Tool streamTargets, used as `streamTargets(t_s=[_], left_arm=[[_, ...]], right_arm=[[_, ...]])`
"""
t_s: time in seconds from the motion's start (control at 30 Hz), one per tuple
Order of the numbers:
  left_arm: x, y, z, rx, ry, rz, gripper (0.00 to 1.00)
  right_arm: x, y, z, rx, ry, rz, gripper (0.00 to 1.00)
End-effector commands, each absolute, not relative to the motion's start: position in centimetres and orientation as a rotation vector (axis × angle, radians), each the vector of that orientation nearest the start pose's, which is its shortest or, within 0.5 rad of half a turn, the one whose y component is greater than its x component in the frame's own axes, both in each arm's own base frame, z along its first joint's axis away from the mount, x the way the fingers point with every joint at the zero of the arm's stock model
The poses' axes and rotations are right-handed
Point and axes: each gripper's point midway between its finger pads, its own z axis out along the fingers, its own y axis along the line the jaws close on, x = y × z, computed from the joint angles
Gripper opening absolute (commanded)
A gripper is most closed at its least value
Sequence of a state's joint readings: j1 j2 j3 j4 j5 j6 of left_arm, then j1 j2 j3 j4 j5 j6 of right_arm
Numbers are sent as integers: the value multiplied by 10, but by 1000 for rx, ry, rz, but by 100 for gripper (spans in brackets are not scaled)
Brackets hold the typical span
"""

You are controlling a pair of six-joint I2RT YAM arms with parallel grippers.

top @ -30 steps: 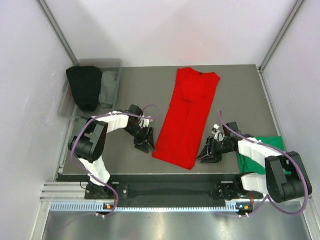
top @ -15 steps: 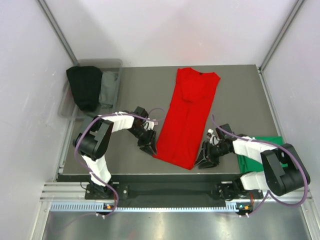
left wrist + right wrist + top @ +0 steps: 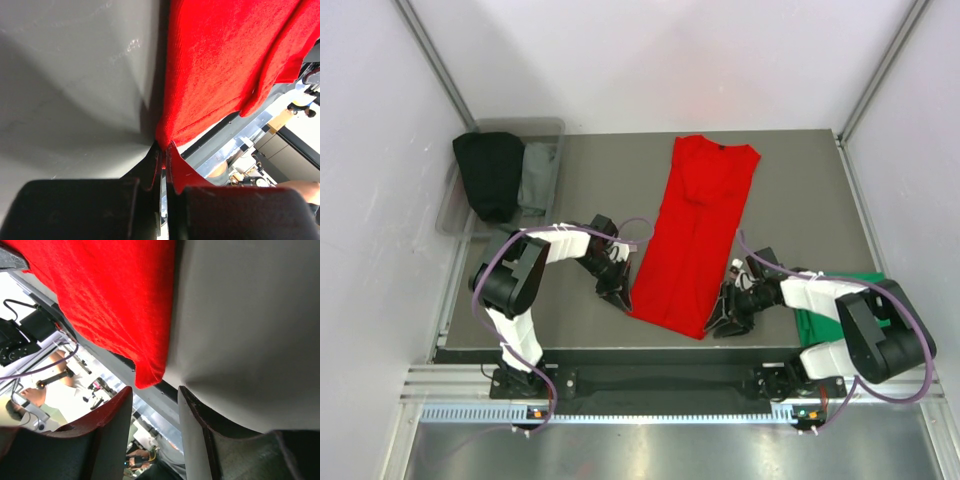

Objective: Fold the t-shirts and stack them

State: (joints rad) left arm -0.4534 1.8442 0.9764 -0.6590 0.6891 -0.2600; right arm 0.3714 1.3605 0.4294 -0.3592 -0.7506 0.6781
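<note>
The red t-shirt (image 3: 695, 235) lies folded into a long strip down the middle of the grey table (image 3: 590, 190), collar at the far end. My left gripper (image 3: 623, 299) is shut on its near left hem corner (image 3: 165, 137). My right gripper (image 3: 717, 325) stands open at the near right corner, and that corner (image 3: 150, 375) sits just ahead of the gap between its fingers, untouched. The green t-shirt (image 3: 865, 285) lies at the table's right edge, mostly hidden under the right arm.
A clear bin (image 3: 455, 205) at the far left holds black and grey cloth. The table's near edge and a metal rail (image 3: 650, 385) run just to the near side of both grippers. White walls close in the left, right and back sides.
The left gripper moved right onto the red shirt's near left corner and shut on it. The right gripper slid left toward the near right corner and stayed open.
</note>
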Motion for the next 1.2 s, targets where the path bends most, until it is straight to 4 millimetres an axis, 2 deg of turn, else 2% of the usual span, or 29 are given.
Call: streamTargets(t_s=[0.0, 0.1, 0.17, 0.4, 0.5, 0.87, 0.93, 0.97, 1.0, 1.07, 1.17], left_arm=[[192, -223, 12, 384, 3105, -1033, 0], [193, -224, 13, 386, 3100, -1037, 0], [193, -224, 14, 391, 3092, -1040, 0], [195, -226, 16, 391, 3087, -1049, 0], [195, -227, 17, 391, 3087, -1056, 0], [195, -228, 20, 398, 3073, -1072, 0], [195, -228, 20, 399, 3072, -1075, 0], [195, -228, 20, 397, 3071, -1075, 0], [196, -229, 21, 398, 3068, -1078, 0], [196, -230, 23, 403, 3059, -1089, 0], [202, -231, 30, 430, 3013, -1079, 0]], right_arm=[[133, 208, 37, 242, 2957, 1297, 42], [135, 213, 38, 234, 2947, 1314, 41], [138, 216, 39, 225, 2938, 1327, 36], [132, 222, 39, 194, 2955, 1343, 32], [126, 222, 36, 185, 2977, 1336, 31], [124, 218, 27, 192, 2999, 1292, 29], [126, 219, 26, 186, 2996, 1290, 20], [126, 219, 26, 183, 2997, 1287, 6], [127, 219, 25, 177, 2998, 1281, 2], [131, 220, 27, 144, 2978, 1284, 0], [145, 226, 41, 63, 2898, 1325, 0]])
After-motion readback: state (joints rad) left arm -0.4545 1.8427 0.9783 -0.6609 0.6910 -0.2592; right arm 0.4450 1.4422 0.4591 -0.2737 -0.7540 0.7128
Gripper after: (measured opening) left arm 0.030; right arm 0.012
